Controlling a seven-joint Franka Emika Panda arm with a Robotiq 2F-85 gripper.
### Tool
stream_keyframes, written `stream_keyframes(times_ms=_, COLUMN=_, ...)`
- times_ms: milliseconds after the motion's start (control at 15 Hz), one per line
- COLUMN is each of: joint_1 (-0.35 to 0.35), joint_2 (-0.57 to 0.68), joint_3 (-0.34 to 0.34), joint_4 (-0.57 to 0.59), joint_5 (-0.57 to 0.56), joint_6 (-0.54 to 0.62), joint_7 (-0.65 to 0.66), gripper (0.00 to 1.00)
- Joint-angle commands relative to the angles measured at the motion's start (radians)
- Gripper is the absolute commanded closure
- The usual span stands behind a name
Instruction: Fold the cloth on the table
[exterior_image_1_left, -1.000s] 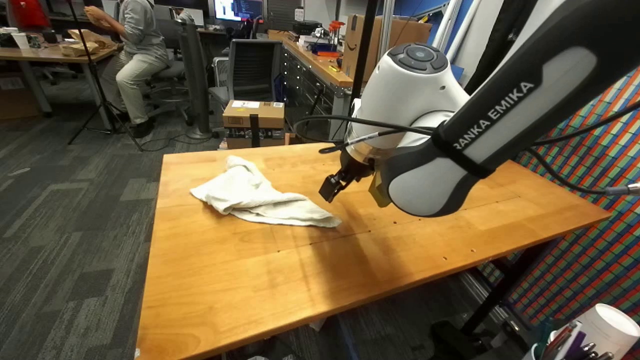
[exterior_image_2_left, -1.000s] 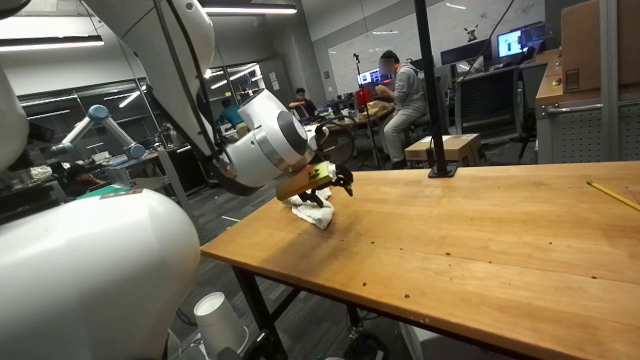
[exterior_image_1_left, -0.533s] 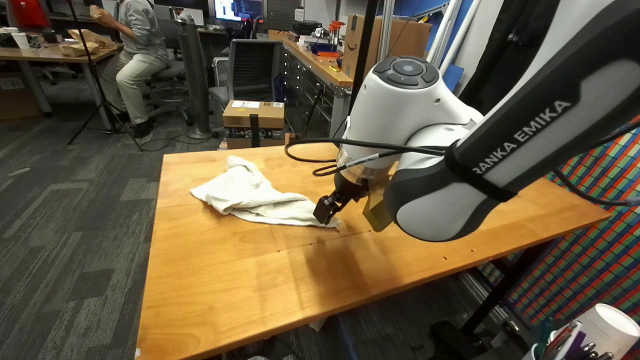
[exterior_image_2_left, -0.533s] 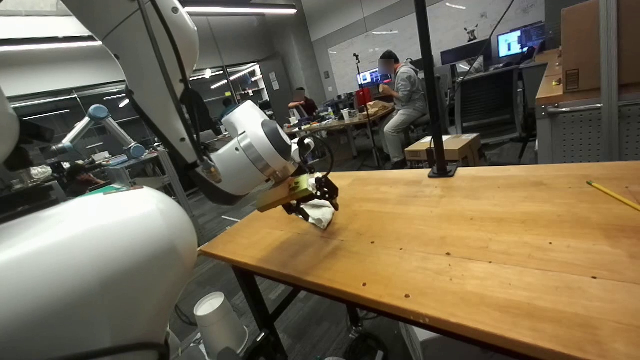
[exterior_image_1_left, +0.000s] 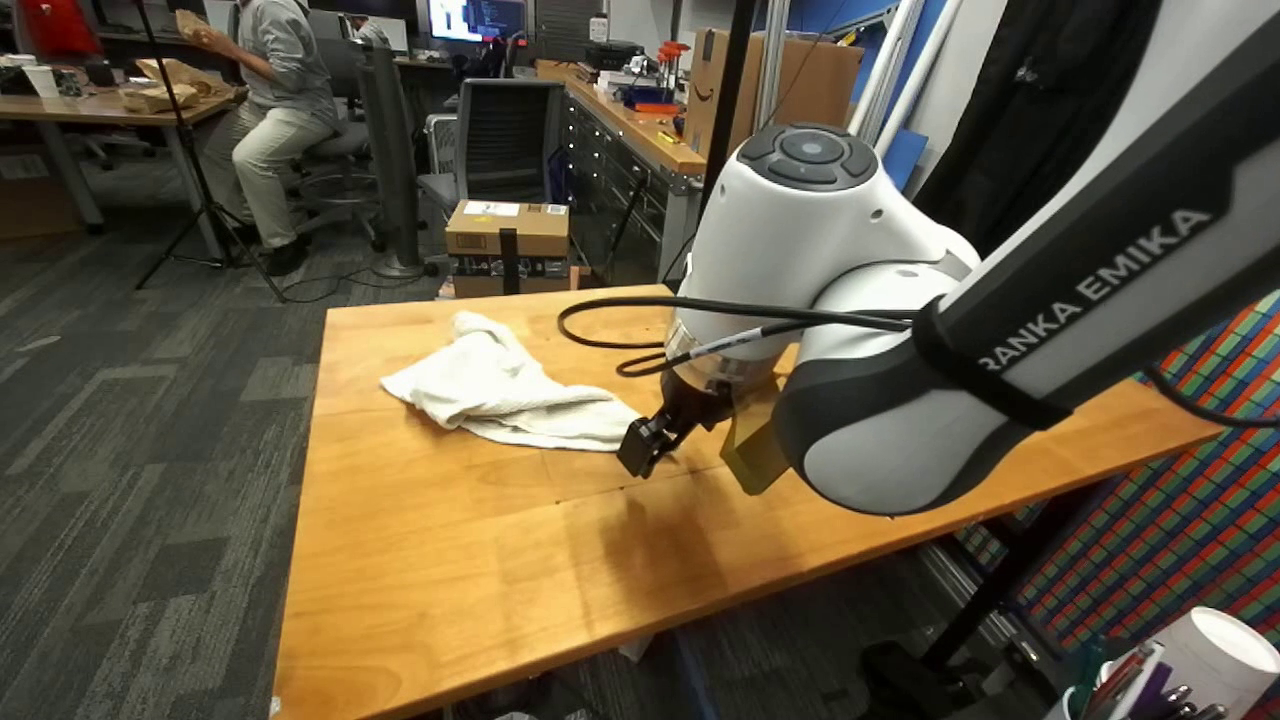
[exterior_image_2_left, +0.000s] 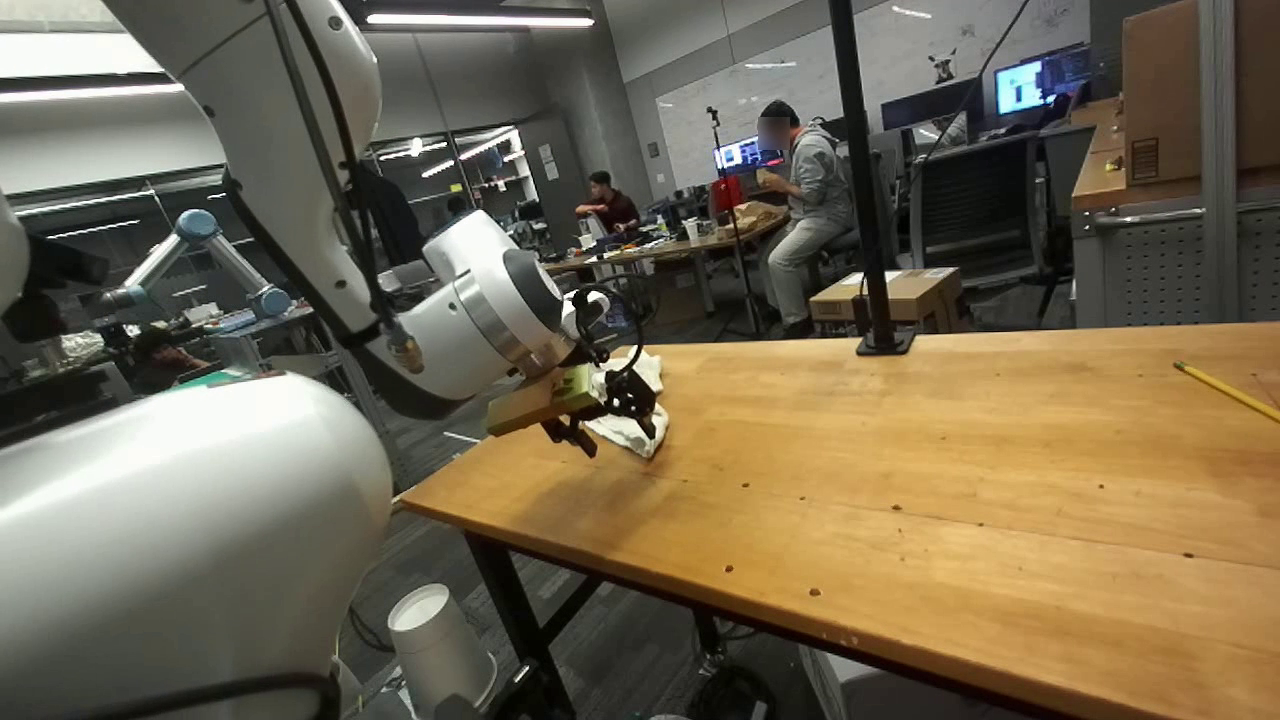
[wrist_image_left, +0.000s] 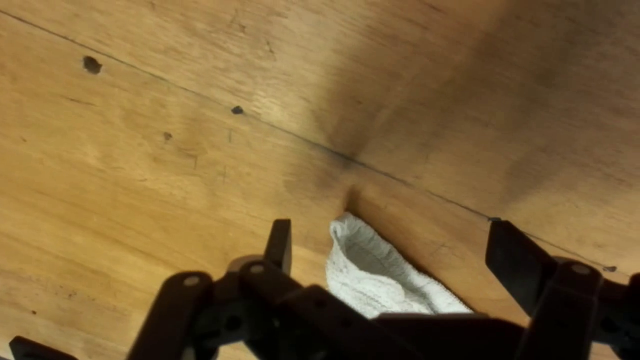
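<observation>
The white cloth (exterior_image_1_left: 490, 385) lies crumpled on the wooden table (exterior_image_1_left: 420, 560), with one narrow end pointing toward the arm. In an exterior view the gripper and arm partly hide the cloth (exterior_image_2_left: 632, 432). My gripper (exterior_image_1_left: 640, 460) is just above that narrow end and hides its tip there. In the wrist view my gripper (wrist_image_left: 390, 237) is open, its two fingers wide apart. The raised, folded-over tip of the cloth (wrist_image_left: 365, 280) shows between the fingers, nearer the left one. Neither finger is seen holding it. The rest of the cloth is hidden behind the gripper body.
A black post (exterior_image_2_left: 865, 200) stands on the table's far edge. A yellow pencil (exterior_image_2_left: 1225, 390) lies on the table. A cable loop (exterior_image_1_left: 620, 325) hangs off the wrist. A cardboard box (exterior_image_1_left: 508, 235) stands on the floor beyond the table.
My gripper has come down toward the table and over to the cloth's narrow end, moving slightly left in both exterior views. The cloth has not moved.
</observation>
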Motion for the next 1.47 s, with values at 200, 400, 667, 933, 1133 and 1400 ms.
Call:
stream_keyframes(times_ms=200, joint_1=-0.035, joint_2=-0.029, joint_3=0.012, joint_4=-0.014, joint_5=0.021, joint_6=0.052, joint_7=-0.036, gripper=0.0)
stream_keyframes(times_ms=400, joint_1=-0.057, joint_2=-0.024, joint_3=0.036, joint_4=-0.007, joint_5=0.048, joint_6=0.075, joint_7=-0.053, gripper=0.0)
stream_keyframes(times_ms=667, joint_1=-0.095, joint_2=-0.021, joint_3=0.094, joint_4=-0.007, joint_5=0.105, joint_6=0.097, joint_7=-0.08, gripper=0.0)
stream_keyframes(times_ms=933, joint_1=-0.152, joint_2=-0.013, joint_3=0.167, joint_4=-0.008, joint_5=0.178, joint_6=0.122, joint_7=-0.125, gripper=0.0)
stream_keyframes(times_ms=1133, joint_1=-0.211, joint_2=-0.007, joint_3=0.227, joint_4=-0.007, joint_5=0.239, joint_6=0.135, joint_7=-0.17, gripper=0.0)
stream_keyframes(times_ms=1400, joint_1=-0.299, joint_2=0.004, joint_3=0.308, joint_4=-0.005, joint_5=0.311, joint_6=0.15, joint_7=-0.235, gripper=0.0)
